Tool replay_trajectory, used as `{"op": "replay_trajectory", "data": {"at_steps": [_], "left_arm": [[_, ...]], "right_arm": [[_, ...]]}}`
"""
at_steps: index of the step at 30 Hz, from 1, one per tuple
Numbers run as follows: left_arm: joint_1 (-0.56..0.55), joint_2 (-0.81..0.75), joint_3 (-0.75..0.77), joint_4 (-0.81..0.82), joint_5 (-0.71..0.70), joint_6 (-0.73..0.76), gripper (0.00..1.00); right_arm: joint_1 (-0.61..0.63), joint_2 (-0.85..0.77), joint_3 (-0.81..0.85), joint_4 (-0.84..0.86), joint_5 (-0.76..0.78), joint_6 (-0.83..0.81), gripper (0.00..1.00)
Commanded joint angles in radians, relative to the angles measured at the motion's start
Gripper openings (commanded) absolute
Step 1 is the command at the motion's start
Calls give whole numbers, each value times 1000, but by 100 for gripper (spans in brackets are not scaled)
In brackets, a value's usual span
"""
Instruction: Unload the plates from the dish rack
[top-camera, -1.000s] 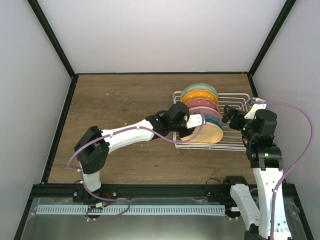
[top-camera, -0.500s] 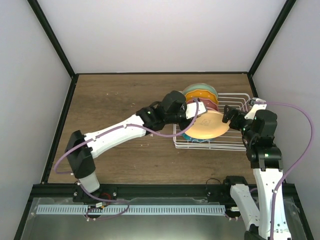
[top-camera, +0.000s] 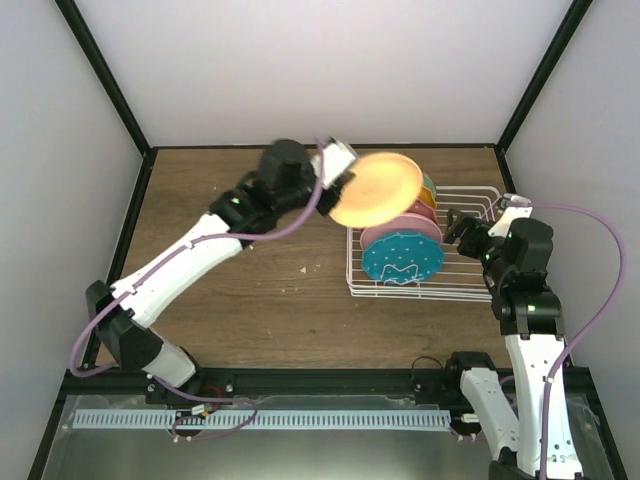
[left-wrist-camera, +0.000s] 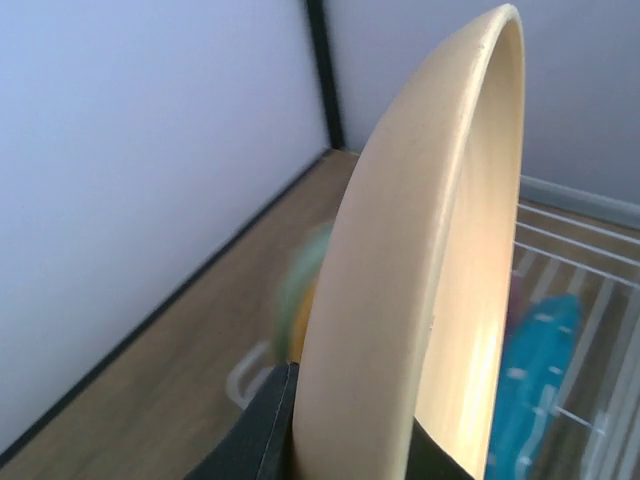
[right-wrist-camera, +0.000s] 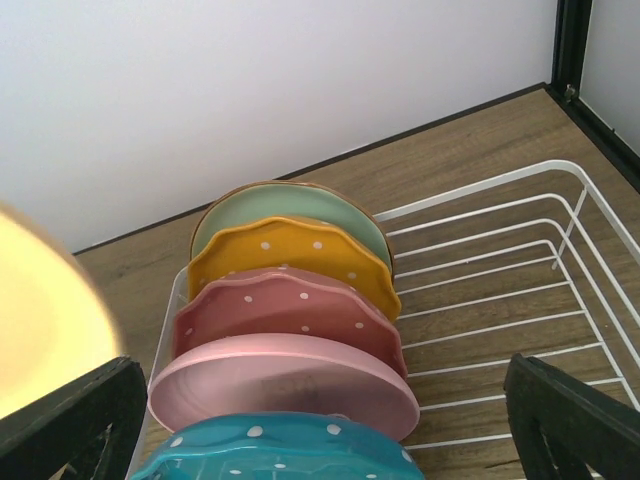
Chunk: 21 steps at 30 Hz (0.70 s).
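– Left fingers, what are they doing?
– Clamped on the rim of the peach plate, raised off the dish rack over the table, likely to clear the wire dividers.
– And the right fingers?
– Spread wide, empty, hovering over the right part of the rack, where five plates stand upright, teal plate in front.
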Motion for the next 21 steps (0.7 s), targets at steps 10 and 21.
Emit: {"op": "replay_trajectory", "data": {"at_steps": [10,21], "left_arm": [[474,-71,-53,-154,452,-49,4],[632,22,-287,-1,561,-222,4]], "right_arm": [[10,70,-13,64,-46,13,100],[10,105,-10,85,-64,22,100]]}}
